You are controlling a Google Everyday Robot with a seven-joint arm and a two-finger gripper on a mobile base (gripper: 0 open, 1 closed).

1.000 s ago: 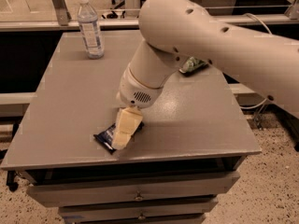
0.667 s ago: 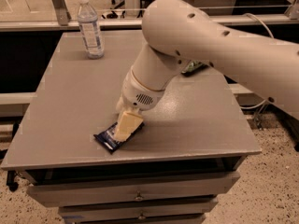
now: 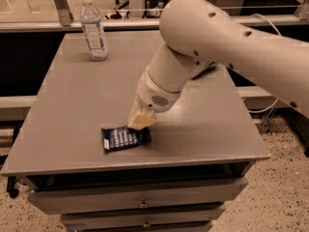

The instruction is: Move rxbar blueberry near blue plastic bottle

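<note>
The rxbar blueberry (image 3: 124,138), a flat dark navy bar with pale lettering, lies on the grey table (image 3: 72,105) near its front edge, left of centre. My gripper (image 3: 141,119) hangs from the large white arm and its cream tip is at the bar's right end, touching or just above it. The blue plastic bottle (image 3: 93,28), clear with a white cap and pale label, stands upright at the table's far left corner, well away from the bar and the gripper.
The table top sits on a cabinet with drawers (image 3: 143,204) below its front edge. The thick white arm (image 3: 227,42) spans the right half of the table and hides what is behind it. A rail and chair legs stand beyond the far edge.
The arm and gripper have shifted a little right and back. More of the bar shows, and it lies more level with the table's front edge than before.
</note>
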